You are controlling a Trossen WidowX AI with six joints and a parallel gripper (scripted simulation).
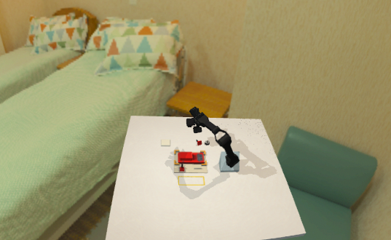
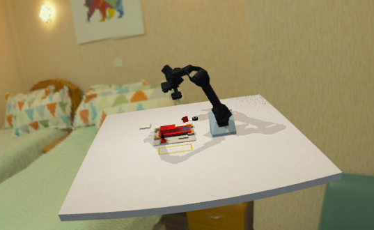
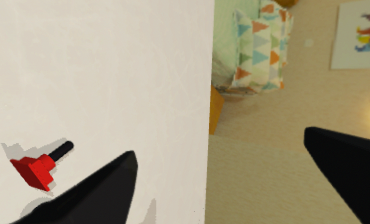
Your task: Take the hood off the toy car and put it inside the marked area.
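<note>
The toy car [image 1: 190, 158] sits on its pale base plate [image 1: 191, 168] near the middle of the tabletop [image 1: 149, 207], its red body whole as far as can be made out; the hood is too small to tell apart from the rest at this size, and it appears to be in place on the car. Just in front of the plate, toward the near edge, lies the yellow-outlined marked area [image 1: 191, 180], with nothing inside it. Toward the far edge from the car lie a small red part with a black peg [image 3: 38, 167], a dark grey wheel-like piece [image 1: 207, 142] beside it, and a cream tile [image 1: 165, 142] off to the left. The claw [image 2: 173, 86] hangs high above the far edge, well apart from the car, fingers spread wide and holding nothing; the wrist view looks past its dark fingers at the tabletop's edge and the bedroom beyond. The step in hand looks like the approach, and doing it well probably means swinging back over the car, aligning the spread fingers across the hood's narrower sides, and descending straight, so that the loose red part and the plate are not nudged before the claw closes.
</note>
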